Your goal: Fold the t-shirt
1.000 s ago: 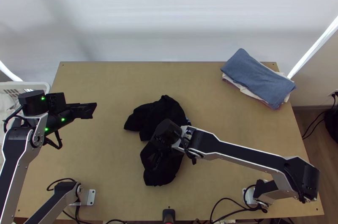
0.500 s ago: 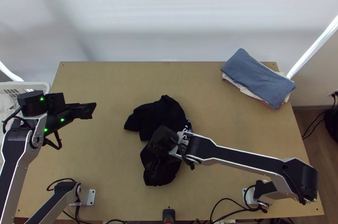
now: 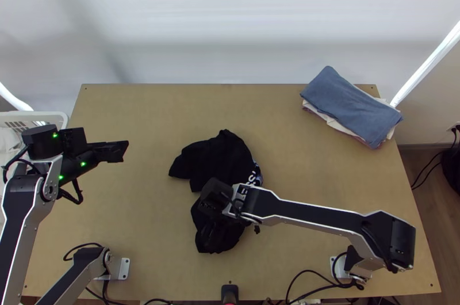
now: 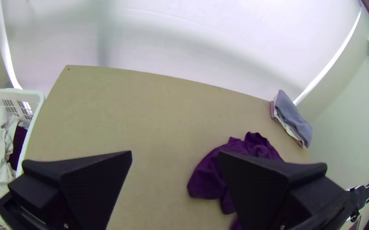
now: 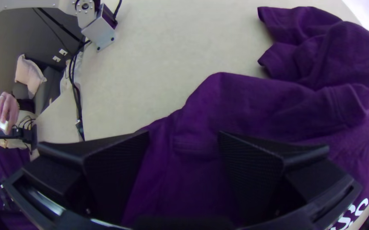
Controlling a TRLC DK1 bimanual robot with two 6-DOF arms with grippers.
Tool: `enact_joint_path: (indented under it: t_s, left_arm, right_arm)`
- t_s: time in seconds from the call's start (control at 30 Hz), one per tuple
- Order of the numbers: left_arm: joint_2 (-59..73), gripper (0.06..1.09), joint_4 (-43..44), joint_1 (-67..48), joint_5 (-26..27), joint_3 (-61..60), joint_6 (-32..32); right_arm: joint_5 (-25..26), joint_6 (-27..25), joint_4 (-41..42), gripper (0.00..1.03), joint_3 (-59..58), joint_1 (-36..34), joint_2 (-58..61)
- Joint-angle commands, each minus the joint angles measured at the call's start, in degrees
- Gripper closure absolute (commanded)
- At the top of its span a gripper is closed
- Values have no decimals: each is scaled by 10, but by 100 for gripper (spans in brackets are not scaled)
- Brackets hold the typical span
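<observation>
The right gripper [image 5: 183, 135], two wide flat black fingers, is parted, with cloth lying in the gap between them and none visibly pinched; whether the tips touch it, I cannot tell. It sits over the near part of the black fabric T-shirt with white lettering [image 3: 215, 155], which lies bunched on the light wooden table [image 3: 138, 213], around its middle. One lobe of the shirt spreads toward the far side, another toward the near edge, and the print faces up beside the right arm [image 3: 316, 210].

The step in hand, I judge, is to get hold of the shirt and open it out before any folding. Best to pick a real edge, a hem or a sleeve end, lower until the pads straddle it, and close on one layer; a pinch in mid-bunch would only drag the whole heap along. Then lift a little and draw it out slowly.

Farther out, the left gripper [image 4: 174, 154] is spread and holds nothing, well apart from the shirt; it could take an opposite corner. Beyond lie a white plastic laundry basket [image 4: 38, 99] and a stack of folded cloths, blue-grey on top [image 3: 351, 103].
</observation>
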Motion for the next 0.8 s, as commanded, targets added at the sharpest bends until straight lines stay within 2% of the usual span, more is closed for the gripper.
enact_joint_path:
  t_s: [0.0, 0.2, 0.3, 0.33, 0.6, 0.7, 0.73, 0.77]
  left_arm:
    - [-5, 11, 10, 4, 9, -9, 4]
    - [-2, 11, 11, 4, 10, -9, 5]
    - [-2, 11, 13, 4, 10, -9, 5]
    - [-2, 11, 13, 4, 10, -9, 5]
    - [-3, 11, 13, 7, 12, -11, 4]
    - [-4, 11, 13, 7, 13, -12, 5]
    - [-4, 11, 13, 8, 12, -12, 4]
    - [-4, 11, 13, 8, 12, -12, 5]
  right_arm:
    - [-1, 6, -8, 28, -13, 4, 15]
    - [-1, 3, -8, 28, -17, 3, 21]
    - [-1, 3, -7, 48, -19, 2, 22]
    - [-1, 3, -7, 52, -20, 3, 22]
    - [-1, 1, -6, 53, -24, 3, 22]
    - [-1, -4, -5, 77, -24, 4, 20]
    - [-1, -4, -3, 82, -25, 4, 19]
    - [-1, -4, -2, 82, -25, 4, 19]
